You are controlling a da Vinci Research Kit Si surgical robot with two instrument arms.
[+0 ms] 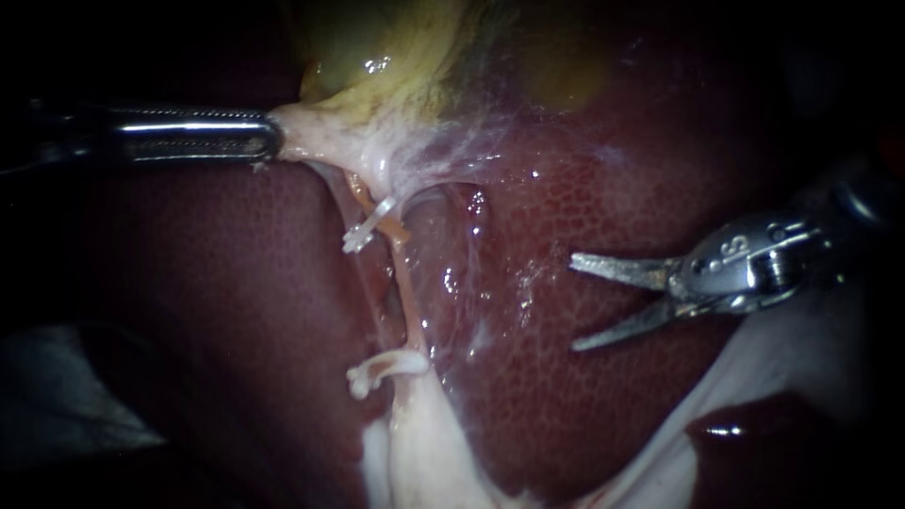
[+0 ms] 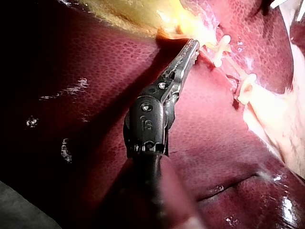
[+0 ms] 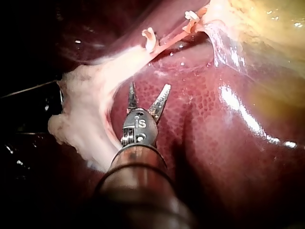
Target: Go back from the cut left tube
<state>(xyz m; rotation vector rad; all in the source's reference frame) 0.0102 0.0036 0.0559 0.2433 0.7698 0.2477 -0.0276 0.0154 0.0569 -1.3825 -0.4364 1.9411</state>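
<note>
Well ahead of my right instrument, whose jaws gape empty over the liver, lies the clipped tube. The retreat looks nearly done; next, draw straight back along the shaft. My left instrument clamps pale gallbladder tissue.

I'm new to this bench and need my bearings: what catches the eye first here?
The left instrument grips pale tissue under the yellow gallbladder. Below it, an upper clip and a lower clip stand white on the tubes. The right instrument hangs open over the dark red liver, apart from both clips.
</note>
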